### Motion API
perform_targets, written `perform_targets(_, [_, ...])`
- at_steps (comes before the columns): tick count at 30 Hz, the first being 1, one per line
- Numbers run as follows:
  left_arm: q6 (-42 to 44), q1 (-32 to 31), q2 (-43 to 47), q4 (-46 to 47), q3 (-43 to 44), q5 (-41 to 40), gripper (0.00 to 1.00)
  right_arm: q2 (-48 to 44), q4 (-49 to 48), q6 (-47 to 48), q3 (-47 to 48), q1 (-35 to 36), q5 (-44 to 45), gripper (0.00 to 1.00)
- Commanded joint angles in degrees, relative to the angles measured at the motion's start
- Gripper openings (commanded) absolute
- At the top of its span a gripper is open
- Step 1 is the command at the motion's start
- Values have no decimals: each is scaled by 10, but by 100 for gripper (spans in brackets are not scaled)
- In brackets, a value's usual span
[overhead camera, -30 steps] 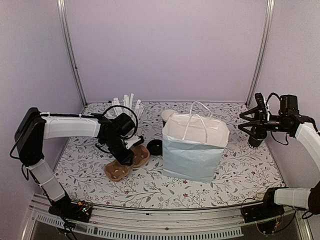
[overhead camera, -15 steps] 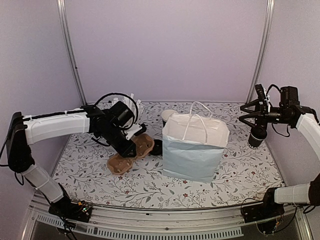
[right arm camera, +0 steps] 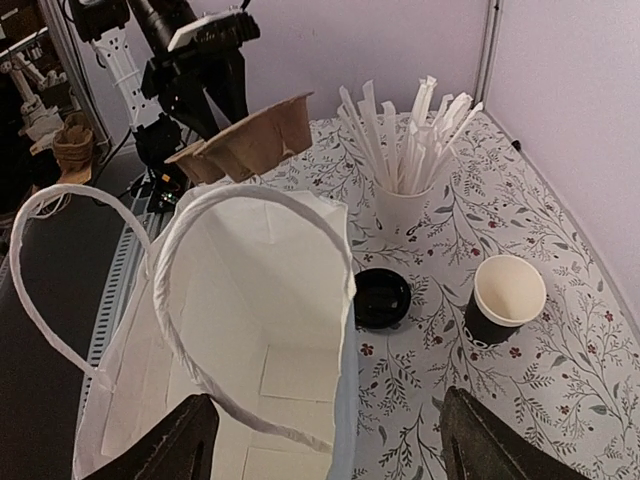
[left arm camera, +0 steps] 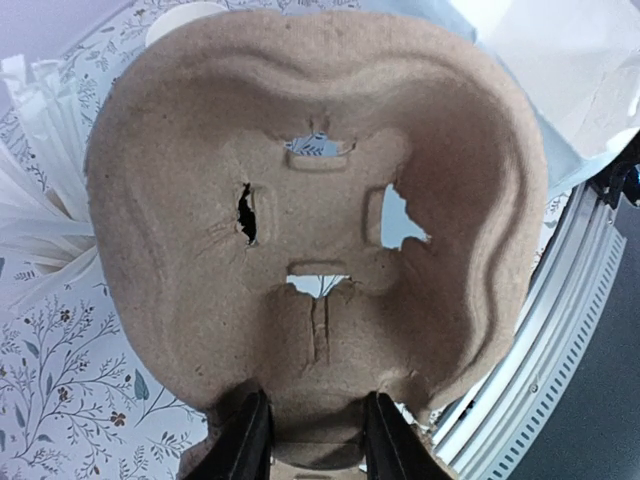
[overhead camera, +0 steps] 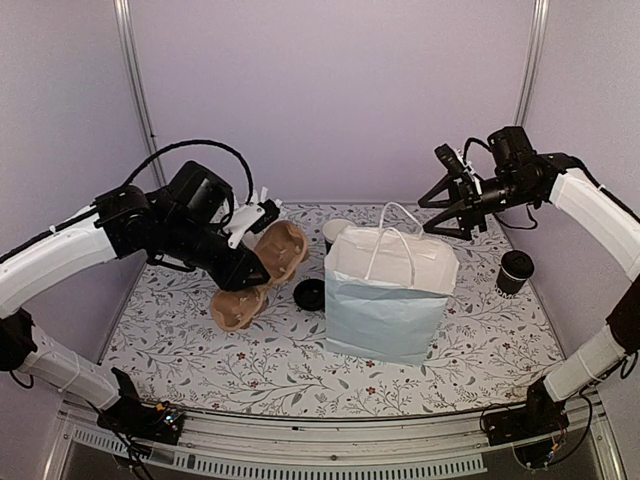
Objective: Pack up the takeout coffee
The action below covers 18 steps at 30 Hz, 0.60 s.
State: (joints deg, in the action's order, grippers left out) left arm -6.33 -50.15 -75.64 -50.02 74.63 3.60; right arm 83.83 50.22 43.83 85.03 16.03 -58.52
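Both takeout coffees are sitting on the table [overhead camera: 480,340], upright, and nothing has hold of either one. The right-hand cup [overhead camera: 515,272] is well below the right gripper [right arm camera: 330,398] and off to its outer side, near the right wall. The back cup [overhead camera: 337,232] is just behind the pale blue bag [overhead camera: 385,300]. From the right wrist view it's below the fingers [right arm camera: 180,440] and out past the bag's rim, cream inside showing, with the flat black lid [overhead camera: 309,294] right beside it.

The right fingers are spread wide with nothing between them. They hang over the open mouth of the bag, and you can look at a slant between them onto the bag's side and rim and the table beyond, with the white handles looped up toward them.

Over on the left, the left gripper [left arm camera: 315,440] is clamped on the middle of the brown pulp cup carrier [overhead camera: 285,250] – the narrow bridge between its two cup wells is pinched between the two fingers [left arm camera: 250,440]. The carrier is up off the table and tilted, stretching away from the fingertips – it fills that wrist view. The white cup of straws [right arm camera: 405,205] is behind it, further from the bag.
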Motion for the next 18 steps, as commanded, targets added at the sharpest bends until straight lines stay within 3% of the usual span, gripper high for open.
perform_targets(1, [-17,-7,32,-14,32,-23,33,17,28,2,24,53,67,80])
perform_targets(4, [-8,-10,44,7,56,-25,33,32,2,-35,37,61,100,76])
perform_targets(7, [8,-13,46,37,85,-10,33,52,10,-54,60,62,87,59])
perform_targets(9, [17,-16,41,56,103,1,34,60,23,-56,72,69,74,56])
perform_targets(14, [39,-27,9,82,148,10,34,53,60,-34,78,107,77,72])
perform_targets(18, [53,-36,-3,113,162,12,34,31,59,-37,76,112,102,78])
